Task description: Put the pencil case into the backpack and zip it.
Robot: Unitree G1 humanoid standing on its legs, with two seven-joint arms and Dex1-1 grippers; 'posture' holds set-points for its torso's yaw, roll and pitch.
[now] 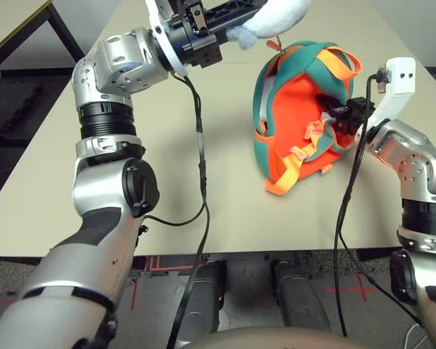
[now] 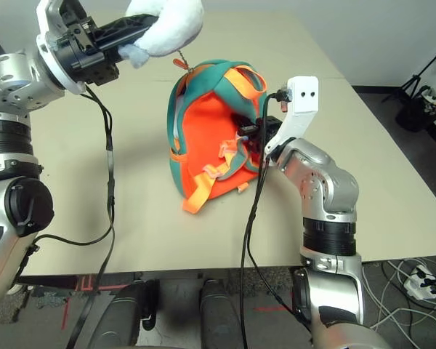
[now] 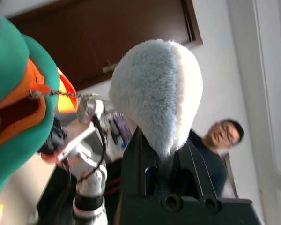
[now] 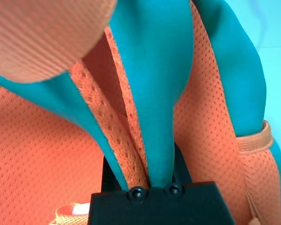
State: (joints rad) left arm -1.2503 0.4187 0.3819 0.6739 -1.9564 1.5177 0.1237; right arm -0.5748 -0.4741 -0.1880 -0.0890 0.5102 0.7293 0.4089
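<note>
1. A teal-green and orange backpack is seen standing upright on the beige tabletop, toward its right part, with its orange back panel and orange straps turned toward the robot.
2. The left gripper is held in the air above the tabletop's far side, just left of the backpack, and is pinched onto a grey plush shark charm.
3. A thin chain is seen running from the charm to the top of the backpack.
4. The right gripper is pressed against the backpack's right side and is clamped on a fold of teal and orange fabric.
5. A pale part of the pencil case can be seen inside the backpack's open side.
6. A person is visible in the background of the left wrist view.
</note>
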